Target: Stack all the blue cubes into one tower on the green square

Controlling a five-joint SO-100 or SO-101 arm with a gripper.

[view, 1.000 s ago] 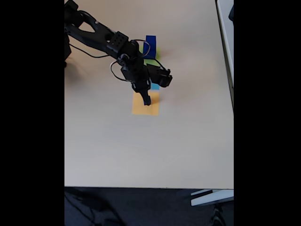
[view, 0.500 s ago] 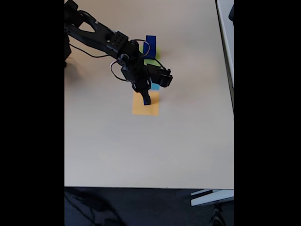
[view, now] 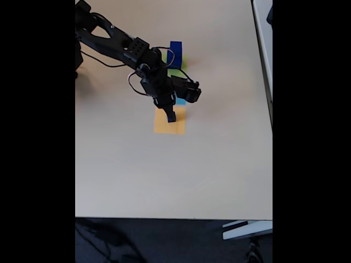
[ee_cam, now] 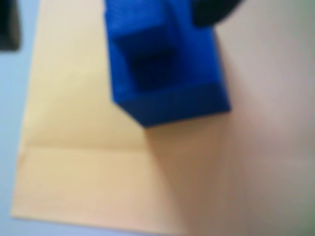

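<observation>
In the wrist view a dark-blue cube stands on the right edge of an orange square. One dark fingertip overlaps the cube's top right corner. The other finger is far to the left, with bare orange paper between it and the cube. In the fixed view my gripper points down over the orange square, open around the cube. Another blue cube stands on the green square at the back.
A light-blue square lies between the green and the orange squares, partly under the arm. The arm reaches in from the table's top left corner. The beige table ends at a dark floor in front.
Almost nothing has moved; the arm has shifted only very slightly over the orange square.
</observation>
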